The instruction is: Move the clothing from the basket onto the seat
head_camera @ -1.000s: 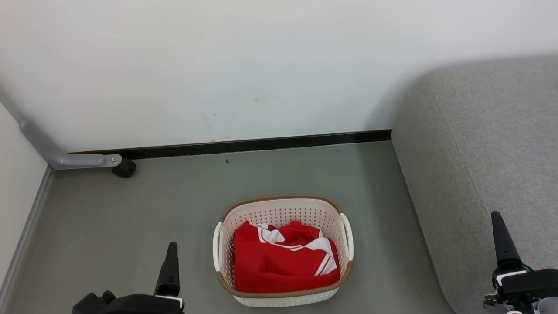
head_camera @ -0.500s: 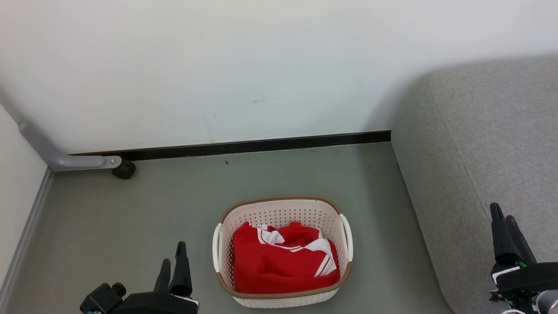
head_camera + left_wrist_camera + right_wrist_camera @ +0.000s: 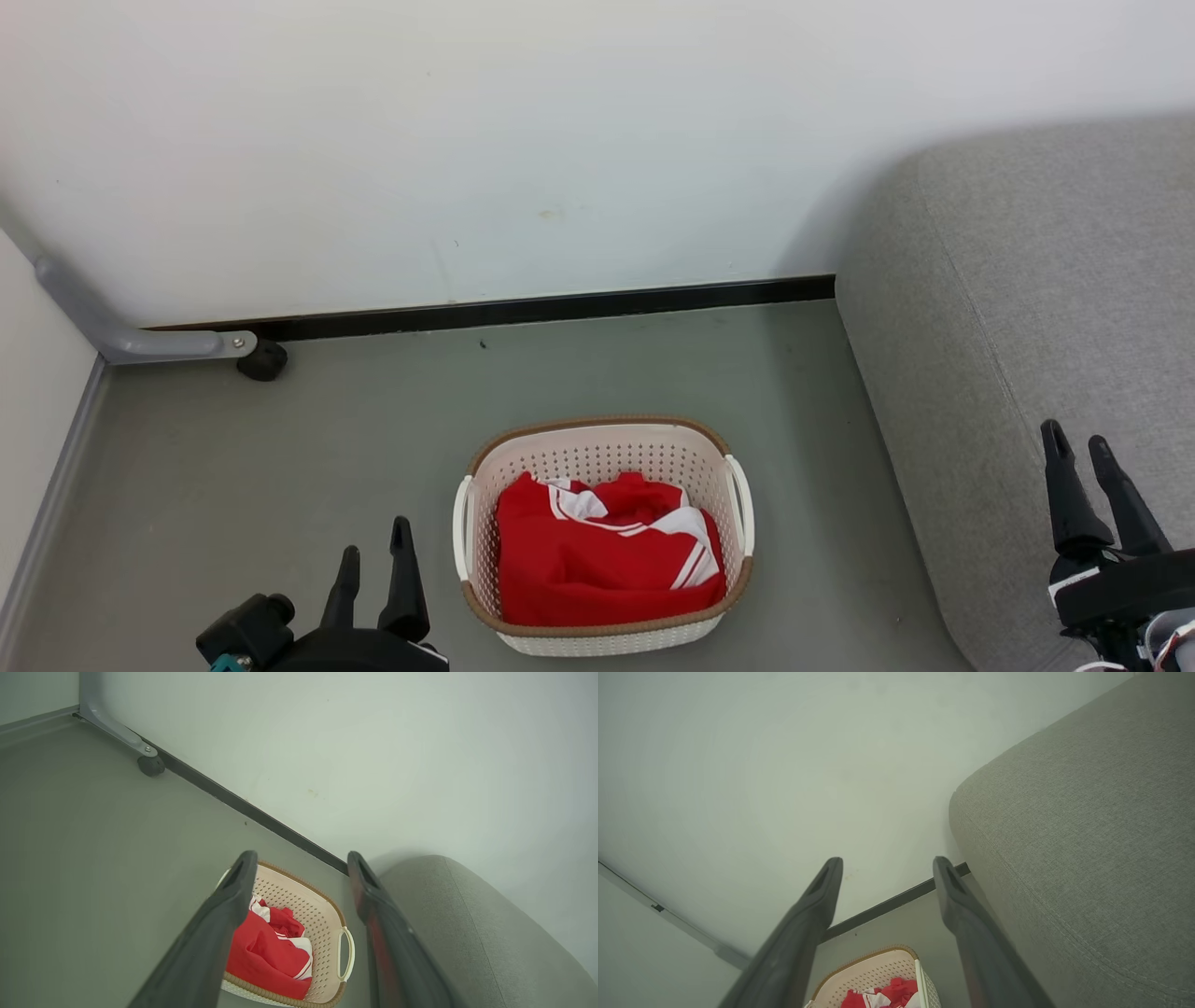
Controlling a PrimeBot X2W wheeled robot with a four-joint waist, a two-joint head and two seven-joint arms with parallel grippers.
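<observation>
Your left tool [image 3: 375, 539] and right tool [image 3: 1076, 439] both stand spread and empty while the clothing [image 3: 597, 571] lies bunched in the basket [image 3: 597, 426] on the floor [image 3: 373, 439] beside the seat [image 3: 1027, 280]; it looks soft and light, so pinch a raised fold deeply.

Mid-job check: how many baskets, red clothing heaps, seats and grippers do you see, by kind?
basket: 1
red clothing heap: 1
seat: 1
grippers: 2 (left gripper, right gripper, both open)
Total: 5
</observation>
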